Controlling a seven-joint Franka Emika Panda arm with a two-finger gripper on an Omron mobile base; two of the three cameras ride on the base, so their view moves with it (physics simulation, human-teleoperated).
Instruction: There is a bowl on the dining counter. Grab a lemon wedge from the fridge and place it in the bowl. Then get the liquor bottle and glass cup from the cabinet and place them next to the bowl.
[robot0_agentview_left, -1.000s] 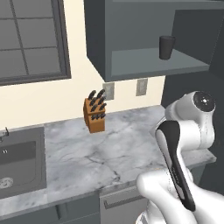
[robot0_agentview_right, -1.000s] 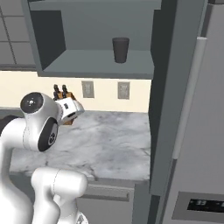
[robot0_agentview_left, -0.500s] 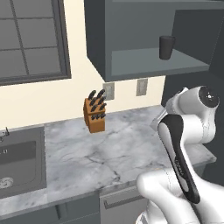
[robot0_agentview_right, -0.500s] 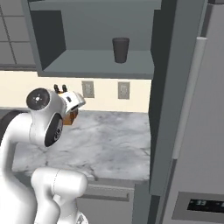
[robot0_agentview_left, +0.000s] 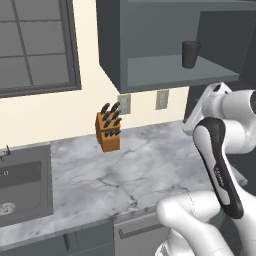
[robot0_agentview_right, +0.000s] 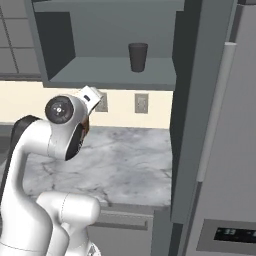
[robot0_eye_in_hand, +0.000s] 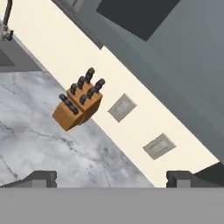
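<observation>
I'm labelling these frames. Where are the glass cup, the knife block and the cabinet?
glass cup (robot0_agentview_right: 138, 56), right base view, middle of its side.
knife block (robot0_agentview_left: 108, 133), left base view, wooden front face.
cabinet (robot0_agentview_left: 175, 72), left base view, inner shelf.

Small dark grey tumbler cup (robot0_agentview_left: 190, 53) on the inner shelf of the dark grey wall cabinet (robot0_agentview_left: 150, 45) at my one o'clock, wooden knife block (robot0_agentview_left: 108, 131) on the marble worktop (robot0_agentview_left: 125, 170) at eleven o'clock against the wall, steel sink (robot0_agentview_left: 20, 182) at nine o'clock, tall grey fridge (robot0_agentview_right: 225, 150) at three o'clock.

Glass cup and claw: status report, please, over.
Claw open, empty. Glass cup upright on cabinet shelf, untouched. Nothing blocking the shelf front.
</observation>
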